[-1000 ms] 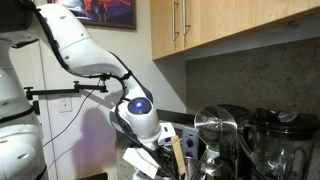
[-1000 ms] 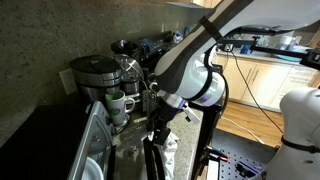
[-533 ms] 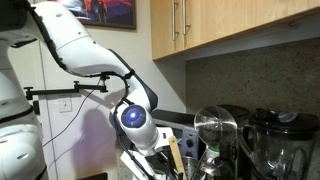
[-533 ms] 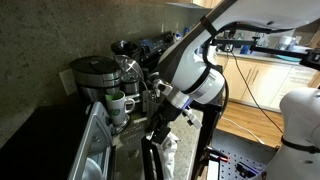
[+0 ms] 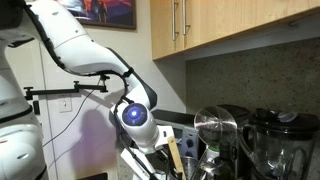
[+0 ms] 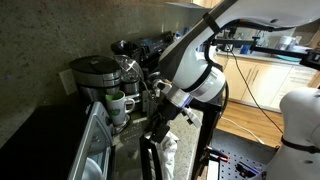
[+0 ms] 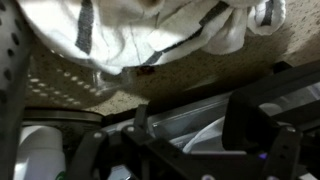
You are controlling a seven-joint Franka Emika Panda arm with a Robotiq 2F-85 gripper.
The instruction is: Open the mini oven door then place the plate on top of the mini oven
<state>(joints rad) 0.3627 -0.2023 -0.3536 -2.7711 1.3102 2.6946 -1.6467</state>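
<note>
The mini oven (image 6: 40, 140) is a black box at the lower left of an exterior view. The mini oven door (image 6: 93, 140), dark glass in a silvery frame, faces my arm. My gripper (image 6: 152, 150) hangs tilted just in front of that door. It also shows low in the frame (image 5: 150, 158) in the exterior view with the blenders. In the wrist view the gripper (image 7: 195, 125) is open, and the door's silvery edge (image 7: 170, 112) runs across the gap between the dark fingers (image 7: 250, 120). A pale curved shape (image 7: 205, 132) behind the glass may be the plate; I cannot tell.
A white striped cloth (image 7: 150, 35) lies on the speckled counter (image 7: 200, 75) in front of the oven. A white mug (image 6: 118, 103) and metal appliances (image 6: 95, 75) stand beside the oven by the wall. Clear-jarred blenders (image 5: 275, 140) and wooden utensils (image 5: 176, 155) stand close to the arm.
Over the last second my wrist has stayed at about the same height and turned towards the oven front. The jaws have stayed open.
</note>
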